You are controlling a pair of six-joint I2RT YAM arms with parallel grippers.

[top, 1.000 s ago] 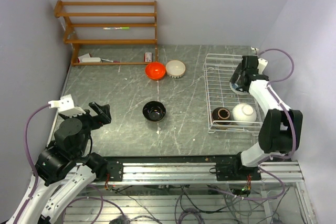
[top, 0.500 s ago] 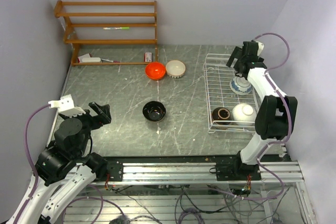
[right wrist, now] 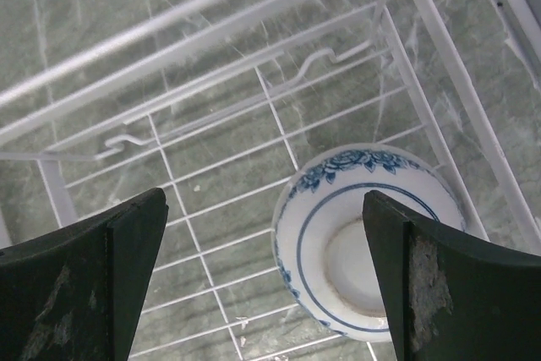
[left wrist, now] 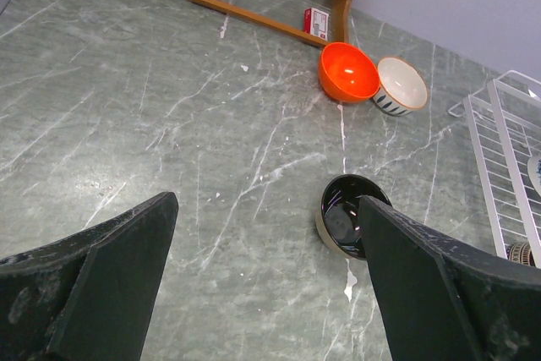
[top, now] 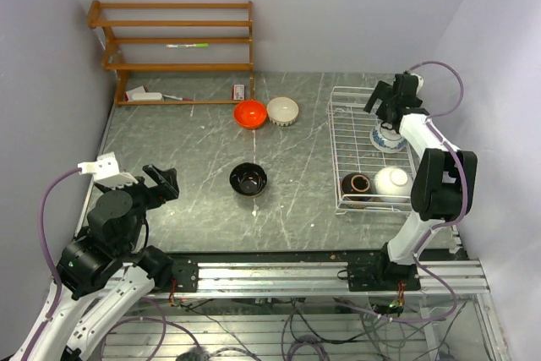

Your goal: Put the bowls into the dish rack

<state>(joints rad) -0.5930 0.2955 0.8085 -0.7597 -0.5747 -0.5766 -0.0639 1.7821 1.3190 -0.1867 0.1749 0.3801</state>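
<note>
The white wire dish rack [top: 345, 137] stands at the right and holds three bowls: a blue-and-white one [top: 389, 137], upside down, a brown one [top: 356, 184] and a white one [top: 393, 183]. My right gripper [top: 385, 99] is open and empty above the rack's far end. In the right wrist view it [right wrist: 264, 200] hovers over the blue-and-white bowl [right wrist: 355, 243] and rack bars [right wrist: 211, 40]. An orange-red bowl [top: 250, 113], a cream bowl [top: 282, 111] and a black bowl [top: 248, 179] sit on the table. My left gripper [top: 161, 182] is open and empty; the black bowl [left wrist: 342, 217] lies beyond its right finger.
A brown wooden shelf unit [top: 173, 48] stands at the back left, with a white object [top: 144, 95] and a small red box [top: 239, 90] at its foot. Walls close in on the left, back and right. The rack's near left cells hold the brown bowl.
My right gripper has drawn up and back toward the rack's far end. The left arm has not moved.
</note>
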